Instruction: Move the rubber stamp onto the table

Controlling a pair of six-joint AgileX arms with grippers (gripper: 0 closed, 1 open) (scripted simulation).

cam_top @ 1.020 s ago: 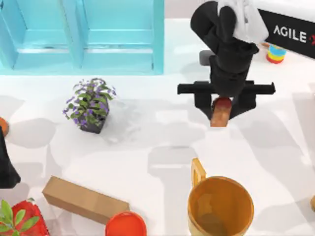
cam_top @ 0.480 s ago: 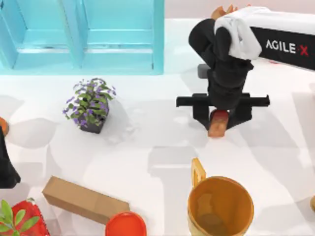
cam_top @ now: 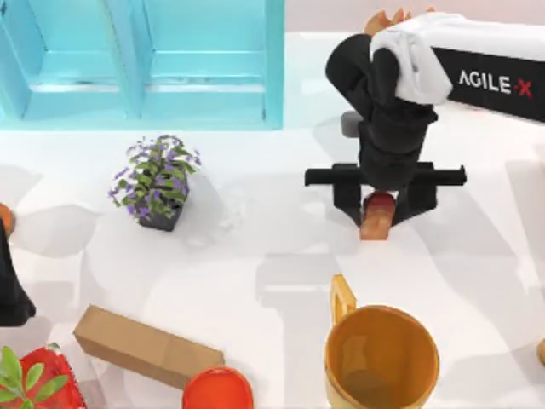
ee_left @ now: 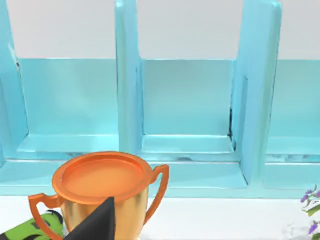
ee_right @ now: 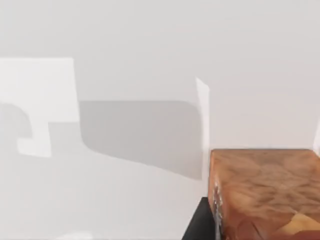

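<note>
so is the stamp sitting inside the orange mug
No, in the top view the rubber stamp is between the right gripper fingers, apart from the orange mug.

A light blue cabinet (cam_top: 140,64) stands along the far edge, its open compartments split by upright dividers (ee_left: 127,80), with a pale grey wall behind it. A glossy white surface (cam_top: 255,256) spreads out in front, bright under even light, and soft grey shadows lie across it in broad patches.
</note>
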